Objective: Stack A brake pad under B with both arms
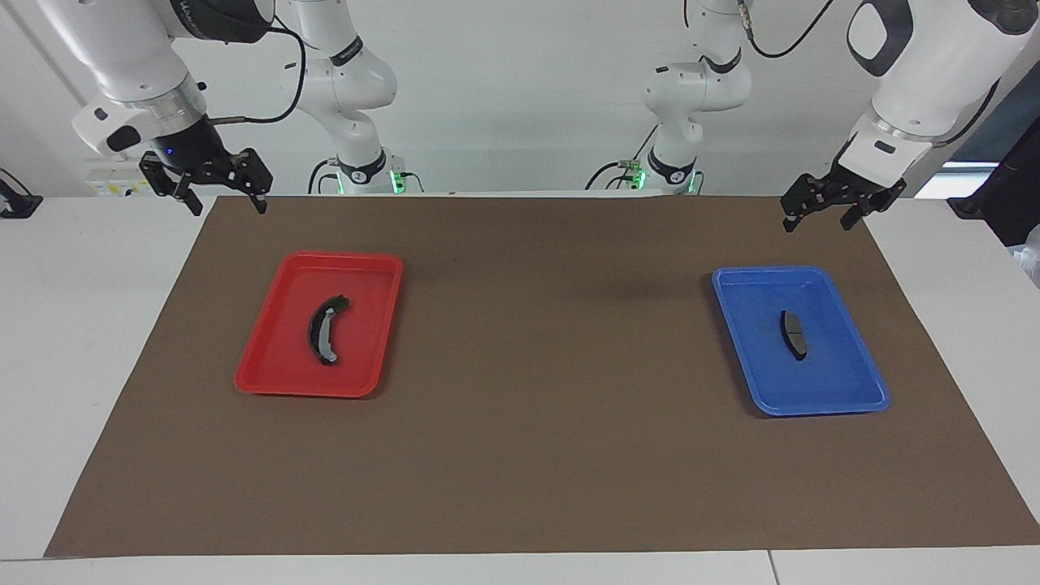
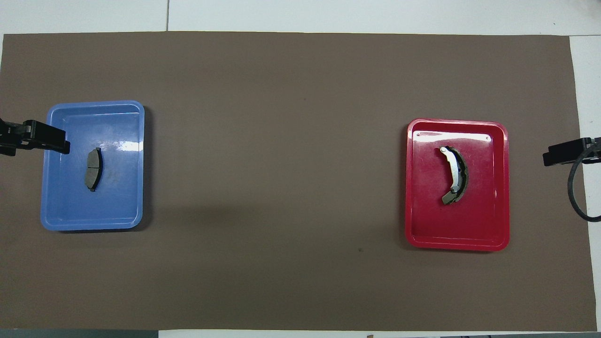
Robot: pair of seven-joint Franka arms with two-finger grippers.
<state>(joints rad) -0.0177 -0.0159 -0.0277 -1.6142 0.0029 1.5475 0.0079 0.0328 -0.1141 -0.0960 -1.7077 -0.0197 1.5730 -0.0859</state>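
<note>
The A brake pad [image 1: 794, 334] [image 2: 93, 169], short, plain and dark, lies alone in the blue tray [image 1: 845, 390] [image 2: 127, 206] toward the left arm's end of the table. B [image 1: 327, 329] [image 2: 454, 174], the long crescent pad with a light grey strip, lies in the red tray [image 1: 268, 378] [image 2: 488, 230] toward the right arm's end. My left gripper [image 1: 819, 221] hangs open and empty in the air over the mat's edge by the blue tray. Above the mat's edge by the red tray, my right gripper [image 1: 227, 205] is also raised, open and empty. Neither gripper touches a pad or a tray.
A brown mat [image 1: 536, 422] [image 2: 281, 188] covers most of the white table, with both trays resting on it, far apart. The wide stretch of mat between the trays holds nothing. A black cable [image 2: 575, 197] loops off the right arm past the mat's edge.
</note>
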